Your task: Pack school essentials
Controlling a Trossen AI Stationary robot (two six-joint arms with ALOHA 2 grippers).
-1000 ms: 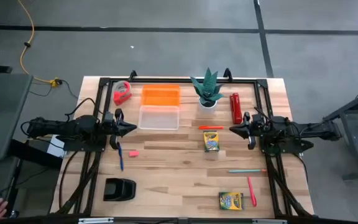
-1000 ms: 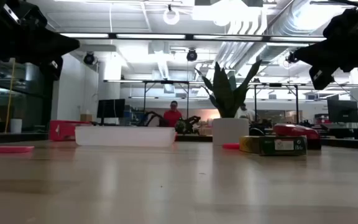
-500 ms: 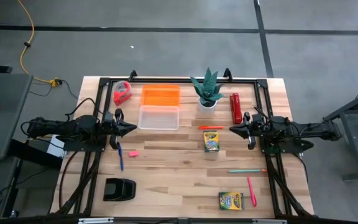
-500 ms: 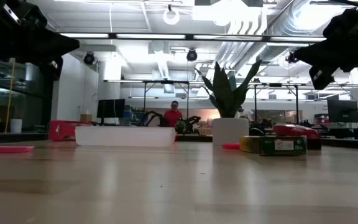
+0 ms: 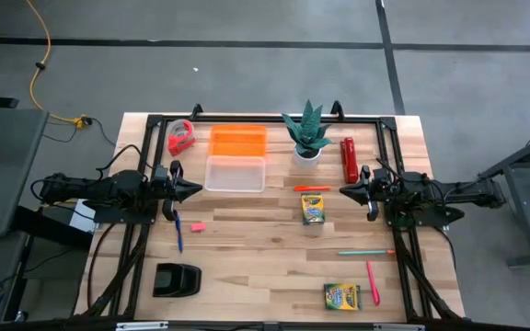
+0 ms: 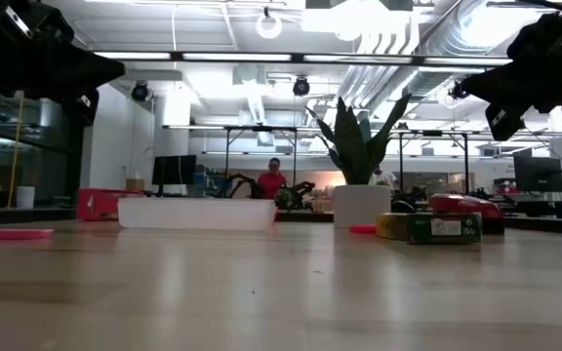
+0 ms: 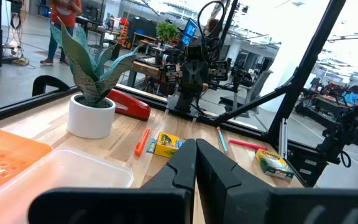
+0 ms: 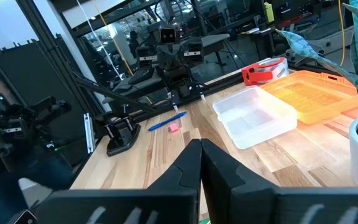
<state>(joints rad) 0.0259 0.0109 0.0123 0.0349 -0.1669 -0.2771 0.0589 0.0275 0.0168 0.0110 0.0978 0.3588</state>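
One yellow-and-green crayon box (image 5: 312, 210) lies flat mid-table, with an orange-red marker (image 5: 312, 188) just beyond it. A second crayon box (image 5: 342, 296) lies near the front edge, beside a pink pen (image 5: 373, 282) and a teal pen (image 5: 366, 252). A blue pen (image 5: 178, 231) and the pink eraser (image 5: 198, 226) lie on the left. My left gripper (image 5: 196, 189) hovers shut by the clear box's left end. My right gripper (image 5: 343, 192) hovers shut to the right of the marker. Both point inward and hold nothing.
A clear plastic box (image 5: 236, 173) sits at centre-left, with an orange lid (image 5: 238, 141) behind it. A red tape dispenser (image 5: 180, 137), a potted plant (image 5: 307, 138) and a red stapler (image 5: 348, 159) stand along the far edge. A black holder (image 5: 176, 279) sits front left.
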